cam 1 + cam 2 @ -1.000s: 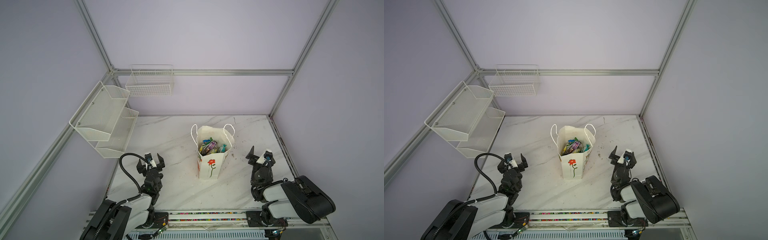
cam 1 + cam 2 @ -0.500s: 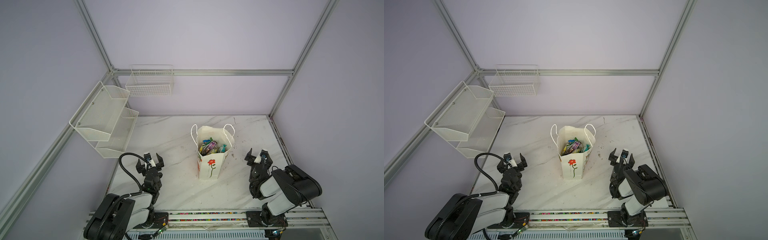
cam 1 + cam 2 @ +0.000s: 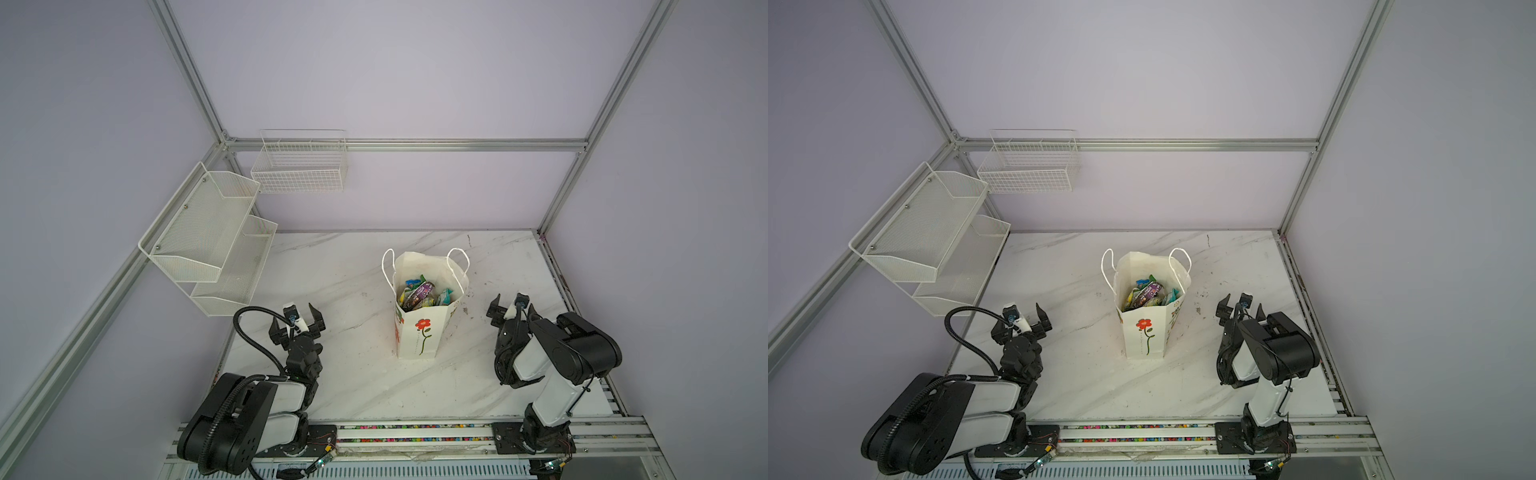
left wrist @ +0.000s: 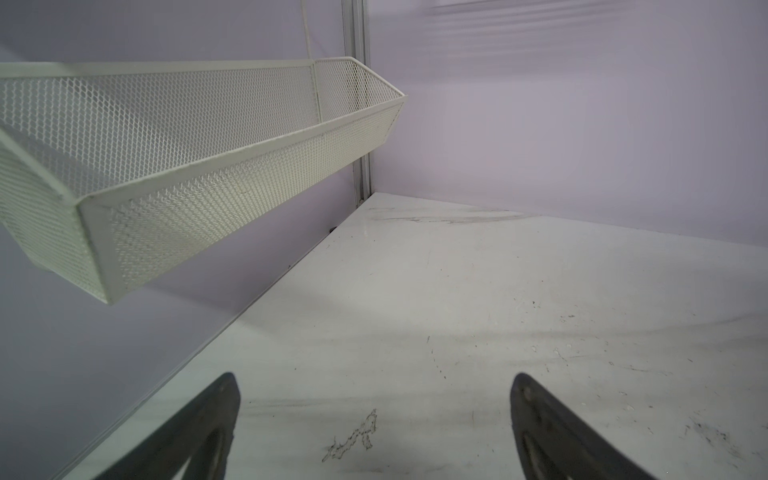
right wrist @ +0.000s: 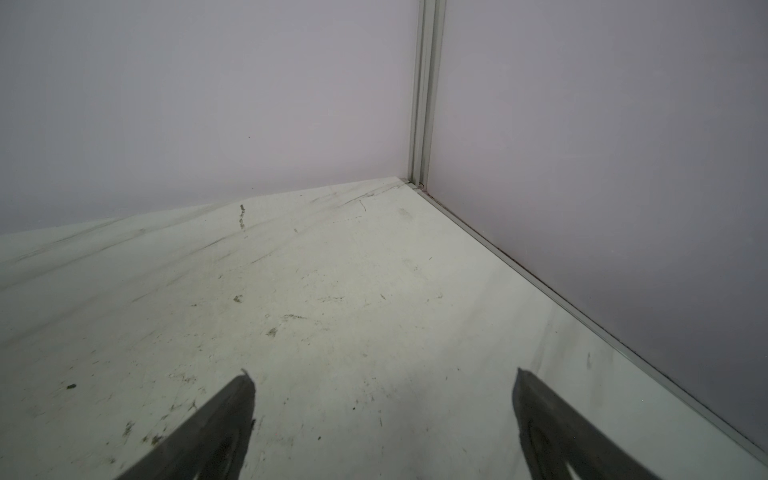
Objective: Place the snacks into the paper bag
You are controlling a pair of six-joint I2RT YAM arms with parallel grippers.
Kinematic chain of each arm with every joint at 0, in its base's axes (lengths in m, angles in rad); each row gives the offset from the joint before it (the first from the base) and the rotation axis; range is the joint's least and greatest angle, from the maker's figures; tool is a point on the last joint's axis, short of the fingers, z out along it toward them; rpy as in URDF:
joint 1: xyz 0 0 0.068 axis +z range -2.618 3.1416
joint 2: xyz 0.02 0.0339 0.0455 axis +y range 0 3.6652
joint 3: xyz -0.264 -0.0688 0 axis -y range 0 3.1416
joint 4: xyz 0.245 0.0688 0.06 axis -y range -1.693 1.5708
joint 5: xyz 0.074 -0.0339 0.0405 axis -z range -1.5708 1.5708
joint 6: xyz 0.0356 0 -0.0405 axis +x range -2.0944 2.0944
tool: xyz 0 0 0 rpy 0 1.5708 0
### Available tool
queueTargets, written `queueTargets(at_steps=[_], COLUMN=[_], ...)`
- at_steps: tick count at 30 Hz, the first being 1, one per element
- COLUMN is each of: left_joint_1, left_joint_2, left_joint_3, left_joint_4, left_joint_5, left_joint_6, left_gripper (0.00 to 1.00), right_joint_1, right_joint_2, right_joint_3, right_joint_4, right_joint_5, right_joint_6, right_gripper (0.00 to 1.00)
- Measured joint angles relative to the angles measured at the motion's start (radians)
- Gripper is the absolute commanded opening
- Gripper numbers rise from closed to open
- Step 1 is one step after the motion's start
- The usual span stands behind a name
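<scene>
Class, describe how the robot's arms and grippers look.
The left arm and right arm have white shells and bulky black joints. A black ribbed cable loops off the left arm. The left gripper and right gripper are black, two-fingered.

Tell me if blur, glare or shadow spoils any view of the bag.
In both top views: even light, no glare, paper bag and snacks sharp. Left wrist: left pincer soft-edged, mesh shelf crisp. Right wrist: right pincer blurred, table faintly shadowed; bag outside both wrist views.

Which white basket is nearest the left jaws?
The lower mesh tray on the left wall; the upper tray above it and the back-wall wire basket hang higher and farther off.
</scene>
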Motion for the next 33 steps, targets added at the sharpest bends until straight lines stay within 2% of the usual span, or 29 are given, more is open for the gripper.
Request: queueTargets(at_steps=[12,22,25,29,33], left_joint_1=[0.019,0.058,0.092,0.116,0.117], left_joint_2=[0.002,0.005,0.056,0.205,0.227], left_joint_3=[0.000,0.000,0.000,0.000,0.000], left_joint_4=[0.004,0.008,0.056,0.138,0.176], left_joint_5=[0.012,0.027,0.044,0.071,0.140], left_joint_6=[-0.010,-0.028,-0.040,-0.049,-0.032], left_gripper=[1.00,1.00,1.00,1.00,1.00], right_joint_1=[0.000,0.000,0.000,0.000,0.000], right_joint_2=[0.089,0.089,0.089,0.089,0.089], right_joint_3=[0.053,0.056,0.056,0.056,0.059], right_joint_4=[0.006,0.007,0.007,0.007,0.007], right_joint_5=[-0.152,-0.186,-0.191,-0.194,-0.194], right_joint_6=[-0.059,-0.080,-0.083,-0.084,-0.087], right_gripper=[0.97,0.97,0.97,0.97,0.97])
